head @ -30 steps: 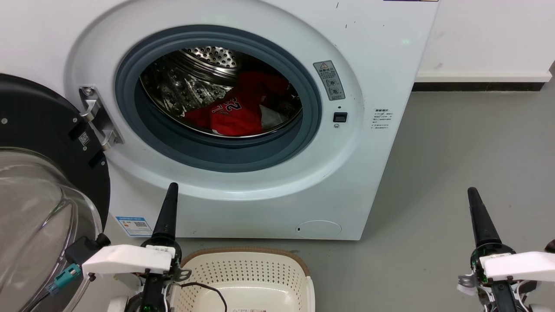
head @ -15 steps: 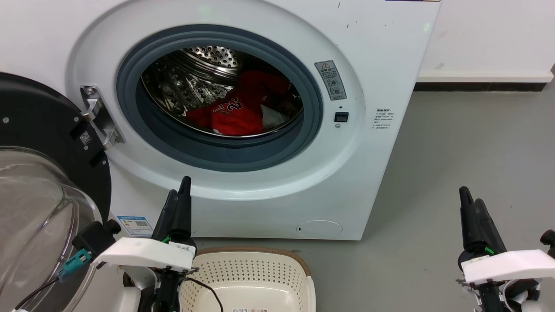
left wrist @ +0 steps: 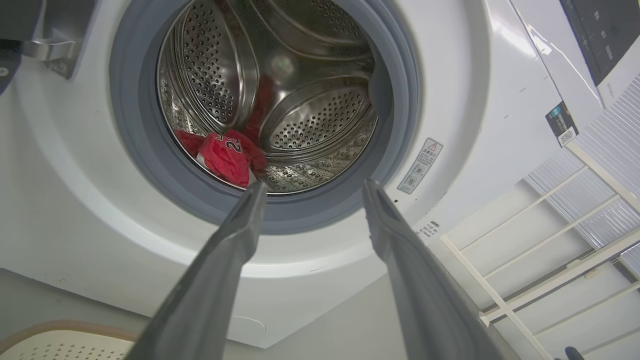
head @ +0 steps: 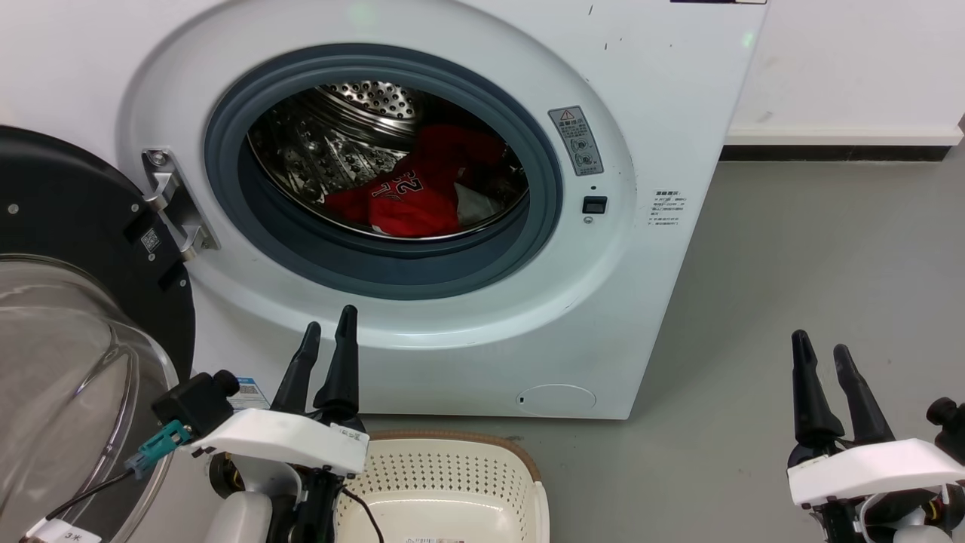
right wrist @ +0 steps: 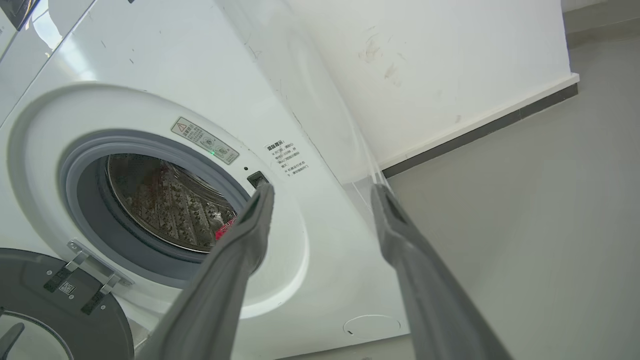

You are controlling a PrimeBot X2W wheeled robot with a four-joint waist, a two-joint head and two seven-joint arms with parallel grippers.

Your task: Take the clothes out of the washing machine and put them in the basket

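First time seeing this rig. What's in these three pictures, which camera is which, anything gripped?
It is a wheeled two-armed robot in front of a front-loading washing machine. The wide picture comes from its head camera, looking down; the other two come from cameras on each wrist, looking along that arm's two dark fingers. The left end effector and right end effector are both open and hold nothing. The door hangs open on the left. In the drum lie a red jersey and a white garment. On the floor before the machine stands a cream basket; what shows of it holds no clothes.
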